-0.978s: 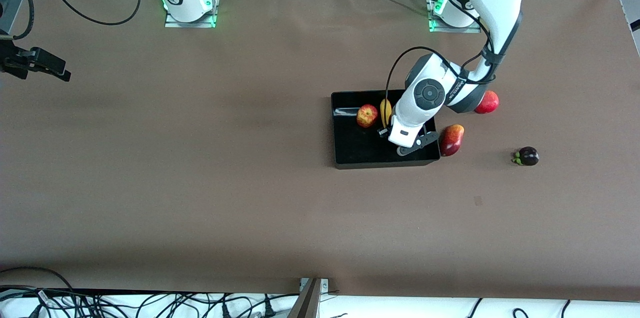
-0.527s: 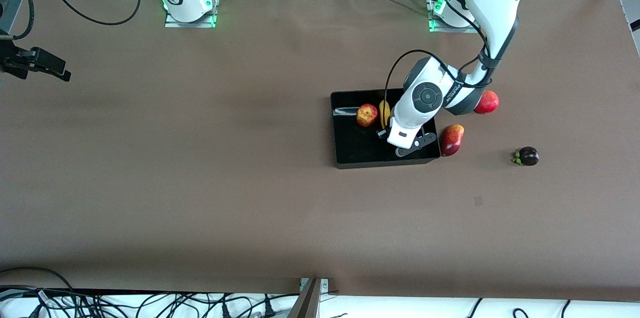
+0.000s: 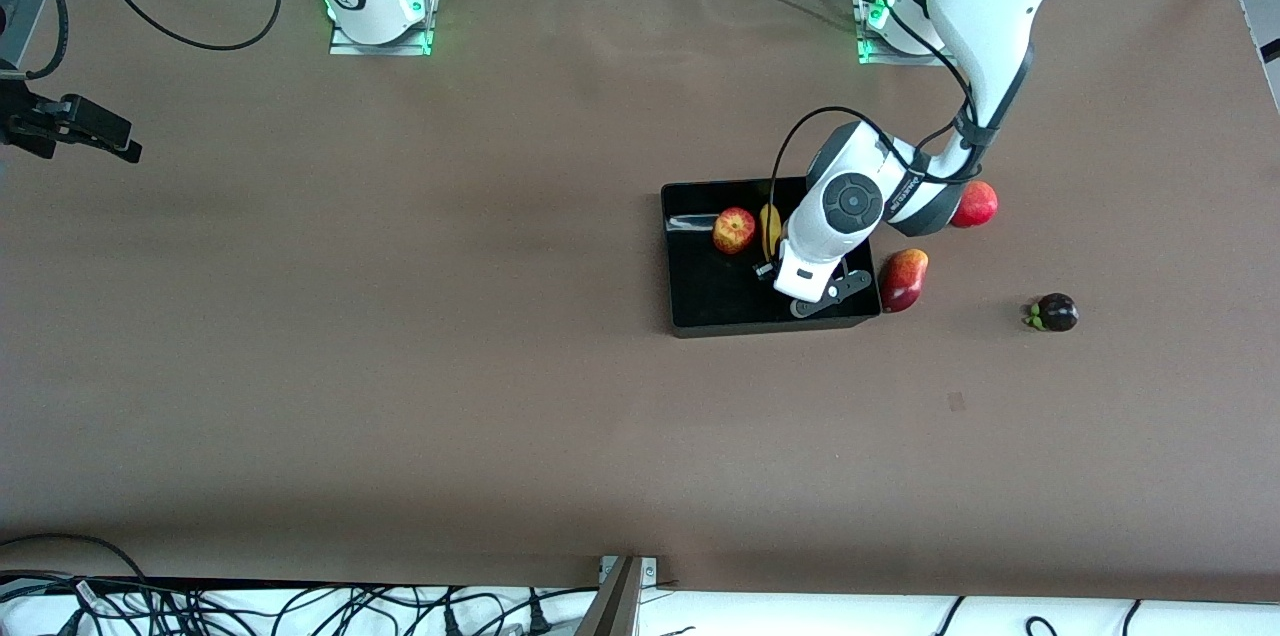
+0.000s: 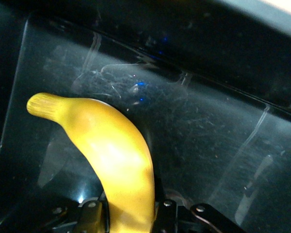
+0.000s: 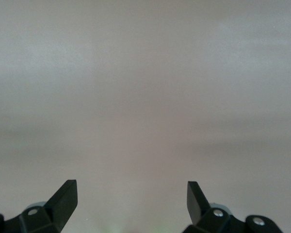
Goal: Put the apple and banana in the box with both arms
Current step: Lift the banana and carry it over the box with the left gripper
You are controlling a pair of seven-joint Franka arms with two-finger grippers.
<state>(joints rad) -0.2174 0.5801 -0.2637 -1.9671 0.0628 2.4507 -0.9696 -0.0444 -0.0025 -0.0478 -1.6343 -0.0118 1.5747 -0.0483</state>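
The black box [image 3: 700,301] lies toward the left arm's end of the table. The red-and-yellow apple [image 3: 734,230] rests inside it. My left gripper [image 3: 776,262] reaches down into the box beside the apple and is shut on the yellow banana [image 3: 770,224]. In the left wrist view the banana [image 4: 117,155] runs out from between the fingers of the left gripper [image 4: 131,218], low over the box's scratched floor [image 4: 208,131]. My right gripper [image 3: 115,138] waits at the right arm's end of the table, and in its wrist view the gripper [image 5: 132,194] is open over bare table.
Outside the box, toward the left arm's end, lie a red pomegranate [image 3: 977,204], a red-and-dark mango [image 3: 903,279] against the box wall, and a dark purple fruit with a green stem [image 3: 1055,312]. Cables hang along the table's near edge.
The left arm has sunk a little lower into the box with the banana still held. The apple and the right arm have not moved.
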